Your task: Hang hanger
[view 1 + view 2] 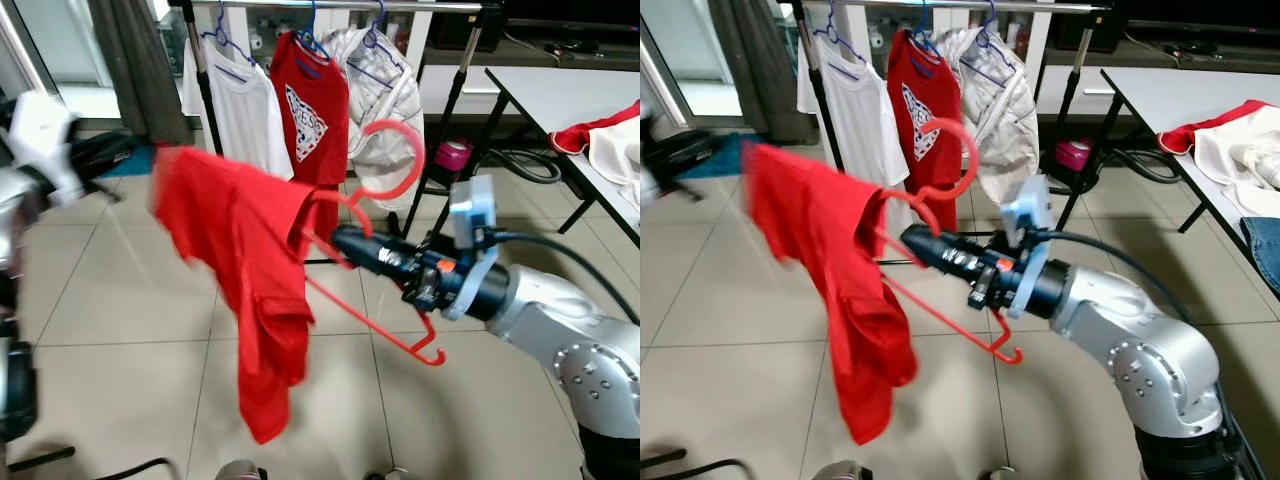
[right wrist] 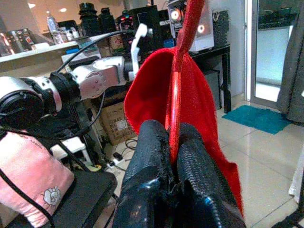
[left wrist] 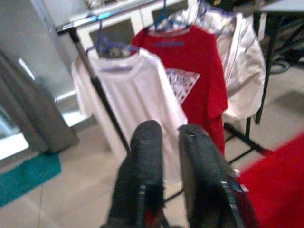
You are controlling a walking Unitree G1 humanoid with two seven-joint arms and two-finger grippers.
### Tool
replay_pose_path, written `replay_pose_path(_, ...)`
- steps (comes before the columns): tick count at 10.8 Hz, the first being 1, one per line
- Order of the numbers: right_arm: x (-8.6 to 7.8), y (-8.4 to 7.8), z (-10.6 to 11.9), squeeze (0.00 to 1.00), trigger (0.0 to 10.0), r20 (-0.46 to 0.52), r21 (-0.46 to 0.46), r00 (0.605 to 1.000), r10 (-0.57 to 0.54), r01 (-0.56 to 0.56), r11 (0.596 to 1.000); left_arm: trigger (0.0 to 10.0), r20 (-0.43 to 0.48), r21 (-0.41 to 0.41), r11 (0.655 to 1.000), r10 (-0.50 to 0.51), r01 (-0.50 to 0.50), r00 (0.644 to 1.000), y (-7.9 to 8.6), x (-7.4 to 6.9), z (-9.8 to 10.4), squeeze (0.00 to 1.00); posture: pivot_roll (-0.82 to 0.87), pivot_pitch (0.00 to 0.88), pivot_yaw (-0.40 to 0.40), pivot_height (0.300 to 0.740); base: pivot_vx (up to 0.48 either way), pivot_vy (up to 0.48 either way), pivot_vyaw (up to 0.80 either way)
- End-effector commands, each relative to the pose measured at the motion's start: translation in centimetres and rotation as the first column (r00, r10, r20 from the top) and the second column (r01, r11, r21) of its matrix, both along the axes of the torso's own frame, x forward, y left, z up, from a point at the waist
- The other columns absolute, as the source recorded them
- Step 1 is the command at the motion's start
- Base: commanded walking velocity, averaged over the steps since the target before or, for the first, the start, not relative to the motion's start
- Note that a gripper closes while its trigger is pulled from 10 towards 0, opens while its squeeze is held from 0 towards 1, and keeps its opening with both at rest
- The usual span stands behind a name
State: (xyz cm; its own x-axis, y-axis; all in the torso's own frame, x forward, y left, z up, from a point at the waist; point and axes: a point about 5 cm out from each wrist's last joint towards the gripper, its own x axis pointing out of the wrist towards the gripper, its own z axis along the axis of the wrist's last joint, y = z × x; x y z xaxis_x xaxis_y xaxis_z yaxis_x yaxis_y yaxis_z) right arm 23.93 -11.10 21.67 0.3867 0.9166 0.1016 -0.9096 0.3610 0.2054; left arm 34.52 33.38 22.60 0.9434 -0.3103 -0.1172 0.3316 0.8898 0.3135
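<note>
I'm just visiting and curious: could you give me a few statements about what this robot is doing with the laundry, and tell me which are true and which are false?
1. The right pincer grips a red hanger. True.
2. A blue shirt hangs on that hanger. False: it carries a red shirt.
3. The hanger is already on the clothes rail. False: it is held in the air in front of the rail.
4. A white T-shirt hangs on the rail. True.
5. The left pincer holds a garment. False: it holds nothing.
</note>
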Motion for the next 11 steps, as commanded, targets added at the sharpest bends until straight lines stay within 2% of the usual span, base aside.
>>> replay_pose_path(1,0.5,-0.2,0.6,0.0,10.0,0.035,0.016,0.999,-0.019,0.019,1.0,10.0,-0.052,0.029,0.998,-0.047,0.049,0.998,0.9,-1.0,-0.5,1.0,-0.04,0.01,0.025,0.74,0.0,0.0,0.0)
replay_pose_path(2,0.7,-0.2,0.6,0.0,10.0,0.034,0.014,0.999,-0.024,0.024,1.0,10.0,-0.07,0.037,0.993,-0.111,0.113,0.991,0.8,-1.4,-0.6,1.0,-0.04,0.007,0.024,0.74,0.0,0.0,0.0)
replay_pose_path(3,0.9,-0.2,0.6,0.0,10.0,0.033,0.004,0.999,-0.03,0.03,1.0,10.0,-0.025,0.0,0.985,-0.175,0.175,0.984,0.5,-1.3,0.6,1.0,-0.04,0.004,0.021,0.74,0.0,0.0,0.0)
replay_pose_path(4,0.9,-0.2,0.5,0.0,10.0,0.037,-0.009,0.999,-0.028,0.028,1.0,10.0,0.044,-0.076,0.955,-0.284,0.286,0.958,-0.7,-0.9,2.4,1.0,-0.04,0.002,0.018,0.74,0.0,0.0,0.0)
replay_pose_path(5,0.9,0.0,0.5,0.0,10.0,0.049,-0.038,0.999,-0.011,0.013,0.999,10.0,0.061,-0.112,0.834,-0.537,0.541,0.841,-4.1,-0.4,4.6,1.0,-0.04,0.0,0.015,0.74,0.0,0.0,0.0)
replay_pose_path(6,1.0,0.1,0.5,0.0,10.0,0.056,-0.053,0.998,0.0,0.003,0.999,10.0,0.003,-0.105,0.759,-0.646,0.643,0.763,-5.7,-0.3,4.8,1.0,-0.03,0.001,0.016,0.74,0.0,0.0,0.0)
replay_pose_path(7,0.9,0.2,0.6,0.0,10.0,0.07,-0.071,0.997,0.022,-0.017,0.997,10.0,-0.083,-0.063,0.667,-0.745,0.742,0.662,-7.9,0.1,5.0,1.0,-0.04,0.0,0.023,0.74,0.0,0.0,0.0)
replay_pose_path(8,0.9,0.3,0.6,0.0,10.0,0.078,-0.083,0.996,0.036,-0.03,0.996,10.0,-0.101,-0.054,0.611,-0.79,0.79,0.605,-9.3,0.3,5.3,1.0,-0.04,0.0,0.023,0.74,0.0,0.0,0.0)
replay_pose_path(9,0.8,0.3,0.6,0.0,10.0,0.09,-0.1,0.995,0.051,-0.041,0.994,10.0,-0.116,-0.064,0.537,-0.841,0.841,0.528,-10.9,0.2,5.7,1.0,-0.04,0.0,0.033,0.74,0.0,0.0,0.0)
replay_pose_path(10,0.8,0.4,0.7,0.0,10.0,0.1,-0.113,0.993,0.063,-0.052,0.992,10.0,-0.106,-0.103,0.469,-0.882,0.877,0.459,-12.2,-0.1,6.2,1.0,-0.05,0.0,0.046,0.74,0.0,0.0,0.0)
replay_pose_path(11,0.6,0.5,0.7,0.0,10.0,0.11,-0.125,0.99,0.086,-0.073,0.99,10.0,-0.124,-0.152,0.409,-0.911,0.9,0.393,-13.5,-0.4,6.2,0.0,-0.06,0.0,0.057,0.74,0.0,0.0,0.0)
